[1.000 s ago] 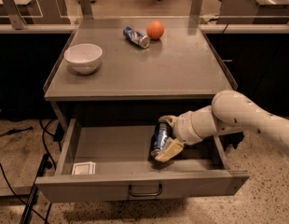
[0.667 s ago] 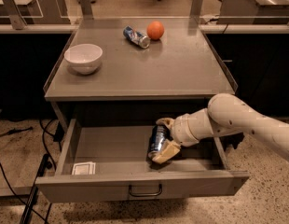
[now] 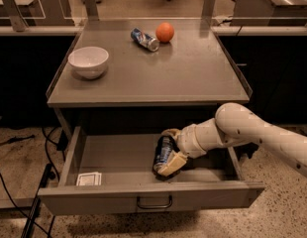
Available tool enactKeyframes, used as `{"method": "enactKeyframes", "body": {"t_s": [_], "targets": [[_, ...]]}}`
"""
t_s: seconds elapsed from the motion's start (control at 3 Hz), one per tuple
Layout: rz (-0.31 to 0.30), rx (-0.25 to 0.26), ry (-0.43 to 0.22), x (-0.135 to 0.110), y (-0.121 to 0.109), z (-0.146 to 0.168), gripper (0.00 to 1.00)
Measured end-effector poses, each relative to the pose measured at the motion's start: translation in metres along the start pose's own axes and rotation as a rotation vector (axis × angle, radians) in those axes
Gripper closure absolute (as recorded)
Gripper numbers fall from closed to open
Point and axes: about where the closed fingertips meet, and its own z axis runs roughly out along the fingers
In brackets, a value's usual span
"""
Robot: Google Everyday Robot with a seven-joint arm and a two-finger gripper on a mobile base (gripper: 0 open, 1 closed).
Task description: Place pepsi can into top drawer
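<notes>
In the camera view the top drawer [image 3: 119,196] stands pulled out from under the grey surface [image 3: 188,78], its flat front panel facing the camera with the small dark wire handle [image 3: 154,202] at its centre. Inside the drawer, right of its middle and close behind the front panel, is the pepsi can [image 3: 162,156], dark blue with pale markings, tilted so that its top leans toward the back of the drawer. The gripper [image 3: 167,151] is down inside the drawer with it, and its jaws are closed around the can, one pale finger over the upper end and the other under the lower end. The lower end seems to sit on or just above the drawer floor; from this angle I cannot tell whether it touches. The white arm [image 3: 242,130] comes in over the drawer's right wall from the right edge of the view. The only other thing in the drawer is a small flat white packet [image 3: 89,178] lying in the front left corner, well apart from the can. Above the drawer, on the surface, a white bowl [image 3: 88,62] stands over the drawer's left side, and it looks empty. Toward the back of the surface, above the drawer's middle, a slimmer blue can [image 3: 144,38] lies on its side, just beside an orange [image 3: 165,32] on its right. Dark cables [image 3: 22,177] trail over the floor left of the drawer.
</notes>
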Motion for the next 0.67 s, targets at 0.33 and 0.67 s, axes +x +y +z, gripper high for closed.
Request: {"method": "enactKeyframes", "body": {"t_s": [0.33,0.67], "targets": [[0.000,0.000,0.000,0.0000,0.0000,0.0000,0.83],[0.000,0.000,0.000,0.0000,0.0000,0.0001,0.61]]}}
